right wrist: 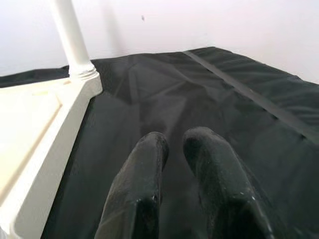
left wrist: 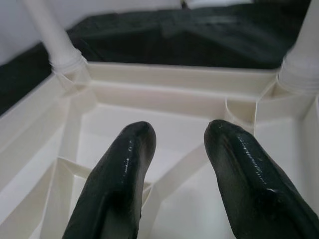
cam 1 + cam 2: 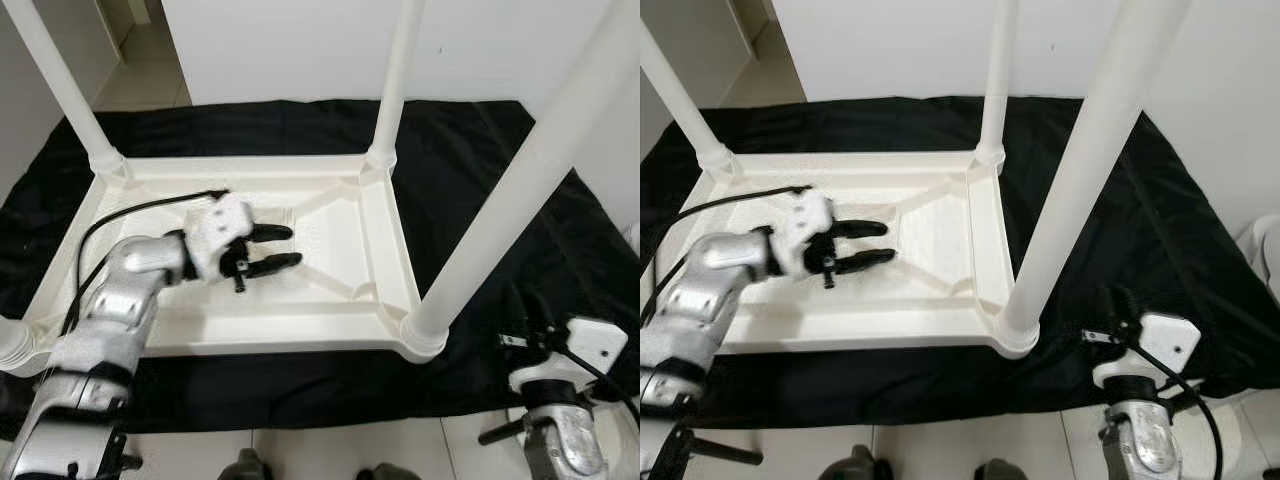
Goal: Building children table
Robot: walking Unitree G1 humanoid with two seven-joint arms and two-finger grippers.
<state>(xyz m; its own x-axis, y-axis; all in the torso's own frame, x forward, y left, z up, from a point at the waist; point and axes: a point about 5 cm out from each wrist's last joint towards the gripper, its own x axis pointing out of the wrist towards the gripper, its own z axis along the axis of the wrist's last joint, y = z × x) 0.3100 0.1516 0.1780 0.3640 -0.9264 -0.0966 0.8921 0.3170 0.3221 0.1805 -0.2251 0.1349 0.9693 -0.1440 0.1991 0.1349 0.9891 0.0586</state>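
A white plastic children's table (image 3: 385, 250) lies upside down on a black cloth (image 3: 480, 150). Legs stand up from its corners: a far right one (image 3: 392, 80), a near right one (image 3: 520, 190) and a far left one (image 3: 65, 85). My left gripper (image 3: 293, 246) hovers open over the ribbed underside of the tabletop, pointing to the right, with nothing between its fingers (image 2: 124, 164). My right gripper (image 3: 1112, 300) sits low over the cloth to the right of the near right leg. Its fingers (image 1: 144, 169) are almost together and hold nothing.
The cloth spreads well beyond the table on the right and at the back. A white wall rises behind it, and a doorway opens at the far left. Tiled floor (image 3: 330, 445) runs along the near edge. A white rounded object (image 3: 1265, 250) stands at the right edge.
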